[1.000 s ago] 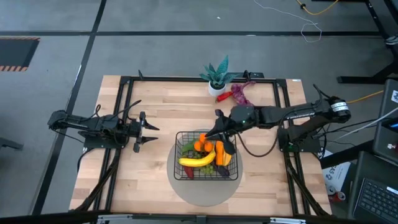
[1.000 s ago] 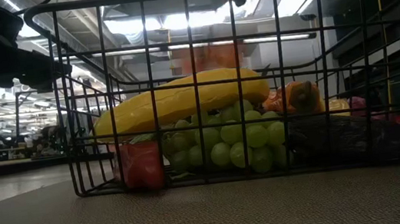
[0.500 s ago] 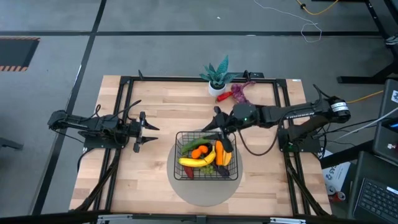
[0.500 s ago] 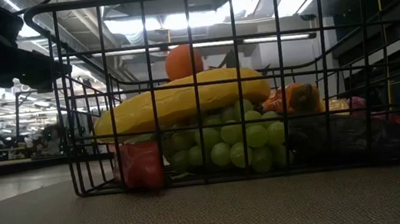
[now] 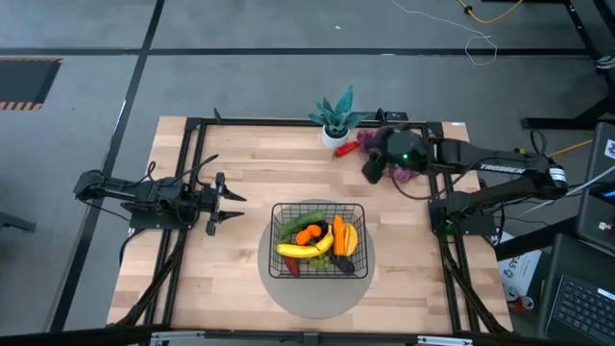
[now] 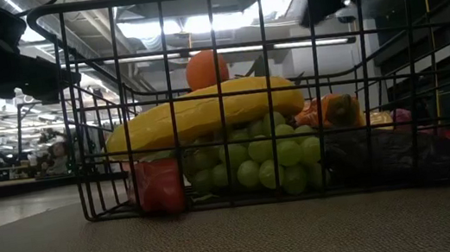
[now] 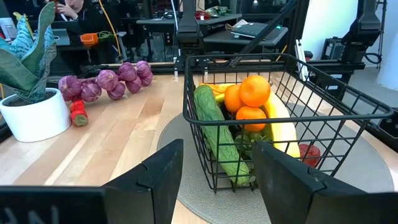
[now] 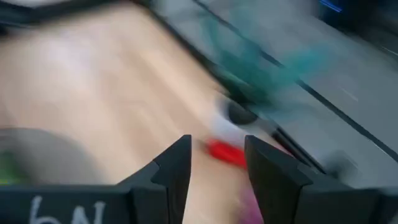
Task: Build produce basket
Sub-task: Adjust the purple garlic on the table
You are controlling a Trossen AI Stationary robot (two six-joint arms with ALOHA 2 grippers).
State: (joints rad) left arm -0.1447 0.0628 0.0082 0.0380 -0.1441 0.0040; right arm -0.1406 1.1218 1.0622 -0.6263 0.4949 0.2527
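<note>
The black wire basket (image 5: 281, 252) stands on a round grey disc (image 5: 312, 296) at the table's near middle. It holds a banana (image 6: 206, 111), oranges (image 7: 252, 93), a cucumber (image 7: 214, 124), green grapes (image 6: 251, 162) and other produce. A long purple lumpy string (image 7: 106, 81) and a small red piece (image 7: 78, 113) lie on the table by the far edge. My right gripper (image 5: 369, 173) is open and empty, above the table near the purple string (image 5: 365, 142). My left gripper (image 5: 231, 199) is open and empty, left of the basket.
A green potted plant in a white pot (image 5: 336, 120) stands at the far edge, next to the purple string. Black frame rails (image 5: 192, 173) run along the table's sides. Bare wood lies between the basket and the plant. A person shows in the room beyond the table (image 7: 78, 9).
An orange has dropped from my right gripper and come to rest on top of the other oranges in the basket. My right gripper has then gone from above the basket toward the table's far right, toward the purple string and the plant.
</note>
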